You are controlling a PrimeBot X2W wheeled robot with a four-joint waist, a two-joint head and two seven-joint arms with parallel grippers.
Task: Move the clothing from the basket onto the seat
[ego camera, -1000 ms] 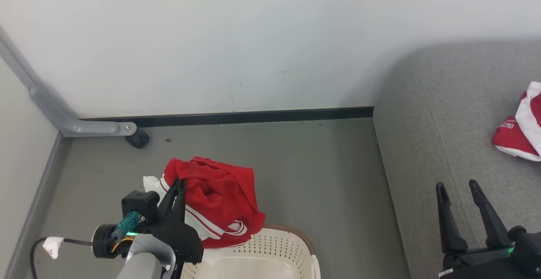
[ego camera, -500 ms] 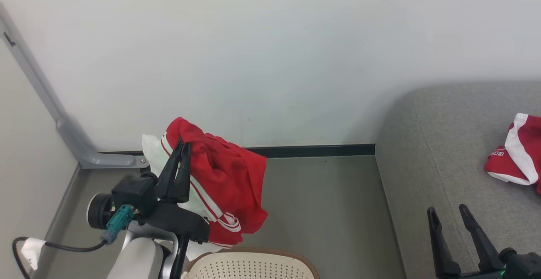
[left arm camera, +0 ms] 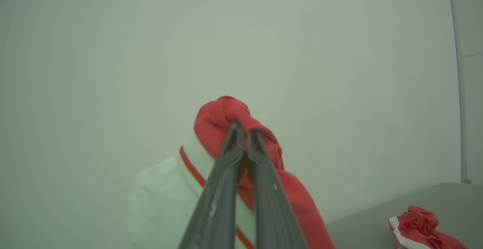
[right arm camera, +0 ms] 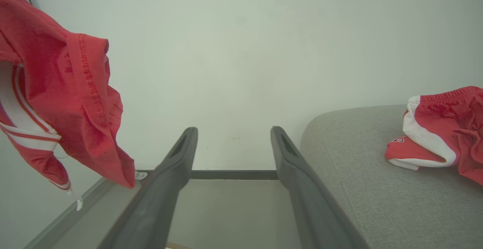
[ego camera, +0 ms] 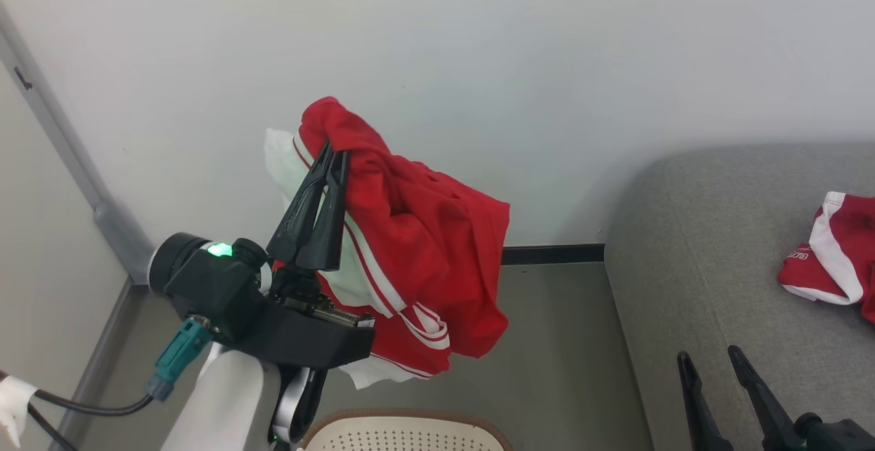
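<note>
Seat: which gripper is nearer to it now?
Right. The right gripper sits open at the left edge of the seat; the left gripper is farther left, above the basket, shut on a red garment.

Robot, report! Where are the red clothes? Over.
Left hand shut on red garment, above basket. Right hand open, empty. Second garment on seat. Nothing blocking.

The clothing (ego camera: 424,260) is red with white stripes, the seat (ego camera: 718,266) grey.

No legible text. Small white lettering (ego camera: 796,256) stands on the crumpled red-and-white fabric garment (ego camera: 817,280) lying on the grey woven-fabric upholstered seat (ego camera: 718,232); characters too small to read.
</note>
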